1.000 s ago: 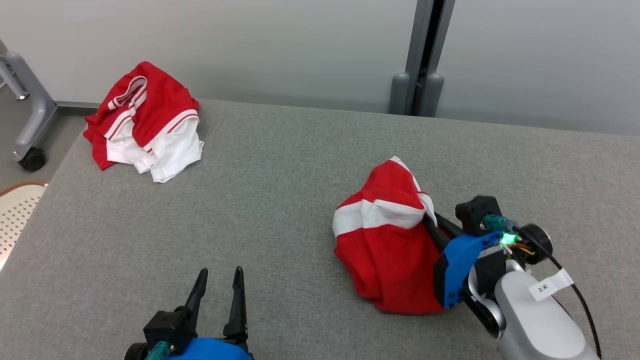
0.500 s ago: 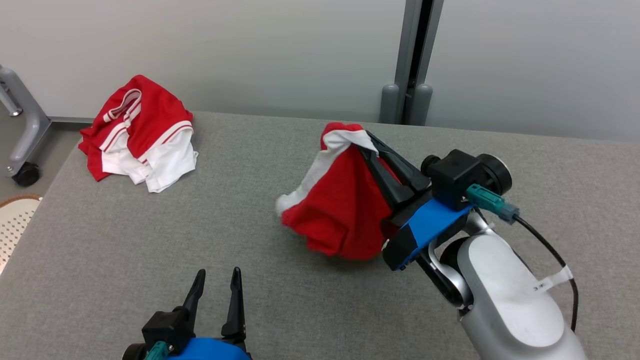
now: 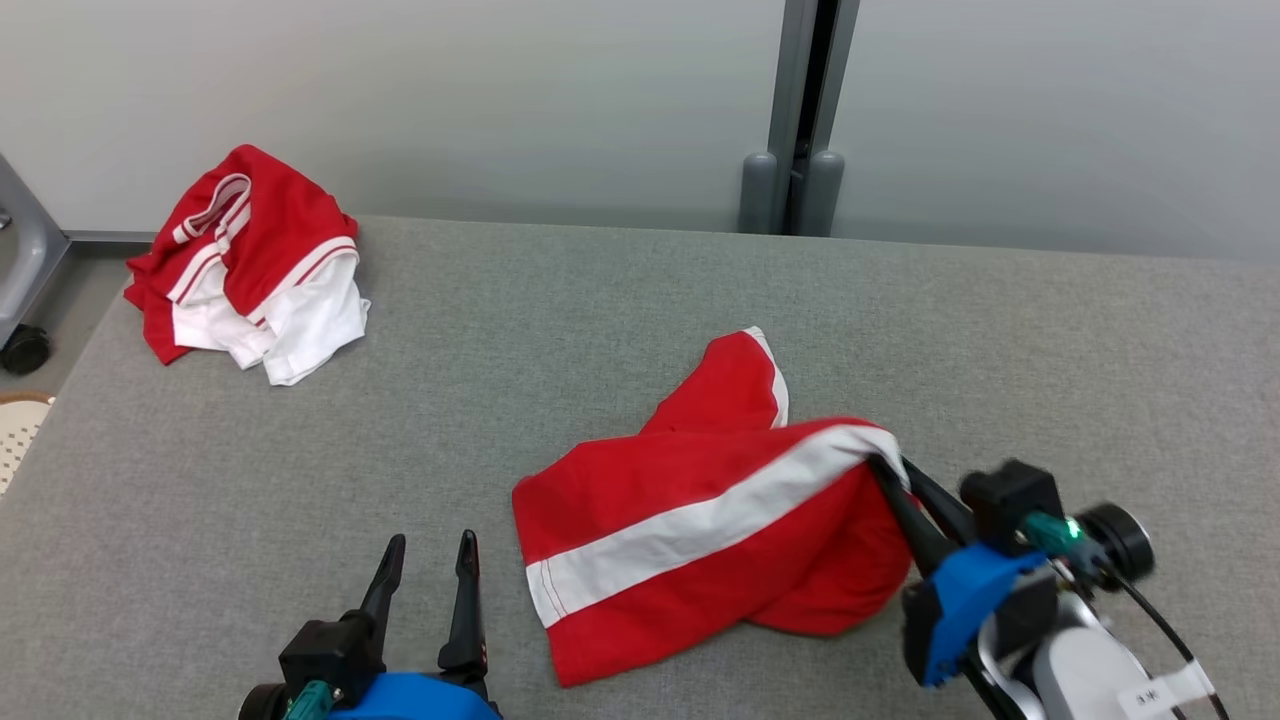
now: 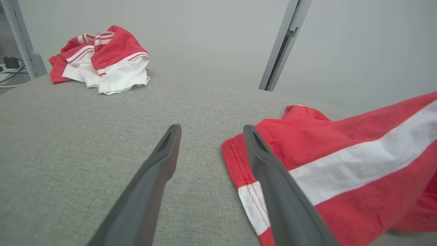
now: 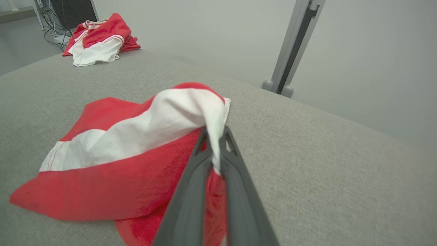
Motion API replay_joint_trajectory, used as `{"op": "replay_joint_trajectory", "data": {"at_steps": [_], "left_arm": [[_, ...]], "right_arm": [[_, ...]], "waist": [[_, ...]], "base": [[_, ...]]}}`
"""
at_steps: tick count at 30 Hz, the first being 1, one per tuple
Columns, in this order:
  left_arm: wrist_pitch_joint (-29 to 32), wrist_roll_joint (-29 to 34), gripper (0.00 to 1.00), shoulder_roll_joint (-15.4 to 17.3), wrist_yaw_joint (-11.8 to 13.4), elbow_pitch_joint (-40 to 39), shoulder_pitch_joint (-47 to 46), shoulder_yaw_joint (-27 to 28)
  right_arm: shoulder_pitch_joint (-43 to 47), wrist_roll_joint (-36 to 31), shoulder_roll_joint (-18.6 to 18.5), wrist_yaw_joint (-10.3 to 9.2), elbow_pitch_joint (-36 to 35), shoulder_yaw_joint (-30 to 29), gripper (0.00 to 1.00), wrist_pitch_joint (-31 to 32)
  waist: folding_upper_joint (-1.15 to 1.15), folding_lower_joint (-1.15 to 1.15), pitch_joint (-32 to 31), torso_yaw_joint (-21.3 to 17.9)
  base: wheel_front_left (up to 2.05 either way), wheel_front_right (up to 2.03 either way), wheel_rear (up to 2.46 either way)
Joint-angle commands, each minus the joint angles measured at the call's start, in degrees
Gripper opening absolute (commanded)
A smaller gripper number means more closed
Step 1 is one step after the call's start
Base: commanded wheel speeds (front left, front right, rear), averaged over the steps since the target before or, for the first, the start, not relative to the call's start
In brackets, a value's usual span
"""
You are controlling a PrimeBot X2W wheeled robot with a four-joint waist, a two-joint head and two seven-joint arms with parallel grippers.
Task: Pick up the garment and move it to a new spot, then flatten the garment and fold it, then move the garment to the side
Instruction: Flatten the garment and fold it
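The garment, red with a broad white stripe, lies partly spread on the grey table. My right gripper is shut on its raised right edge, pinching the white stripe. In the right wrist view the cloth drapes from between the closed fingertips of the right gripper down to the table. My left gripper stands open at the front left, just left of the garment's near corner and holding nothing. In the left wrist view the garment lies beside the right finger of the left gripper.
A second heap of red and white clothes sits at the table's far left corner. A grey post stands behind the back edge. A wheeled frame stands on the floor at the left.
My right gripper swung the bunched garment up and then back down toward the front. The cloth now lies stretched out to the left. The left gripper stayed put; the head camera shifted slightly.
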Motion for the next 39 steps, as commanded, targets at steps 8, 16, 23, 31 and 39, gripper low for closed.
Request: {"op": "replay_joint_trajectory", "data": {"at_steps": [8,16,23,31,39], "left_arm": [[-0.17,0.50,1.00,-0.05,-0.32,0.31,-1.31,-0.21],[-0.17,0.31,1.00,-0.05,-0.54,0.60,-1.58,-1.26],[-0.17,0.12,1.00,-0.06,-0.76,0.58,-1.17,-2.81],[-0.17,0.08,1.00,-0.05,-0.50,0.16,-0.73,-4.10],[-0.17,0.41,1.00,-0.05,-0.48,0.12,-0.38,-4.40]], "right_arm": [[6.42,-3.92,1.12,-0.01,6.81,-8.16,0.00,-3.99],[7.70,-7.31,3.25,-0.01,11.63,-15.15,1.00,-9.48],[8.51,-8.62,4.49,-0.01,12.20,-19.19,1.00,-12.47],[8.89,-5.26,5.10,-0.01,8.16,-18.59,1.00,-13.32],[7.66,-6.89,4.84,-0.01,7.60,-23.47,1.00,-8.92]], "waist": [[0.00,0.00,0.41,-0.64],[0.00,0.00,-0.10,-0.56],[0.00,0.00,-1.33,-0.80],[0.00,0.00,-2.63,-1.14],[0.00,0.00,-2.57,-0.87]], "base": [[0.00,0.00,0.00],[0.00,0.00,0.00],[0.00,0.00,0.00],[0.00,0.00,0.00],[0.00,0.00,0.00]]}}
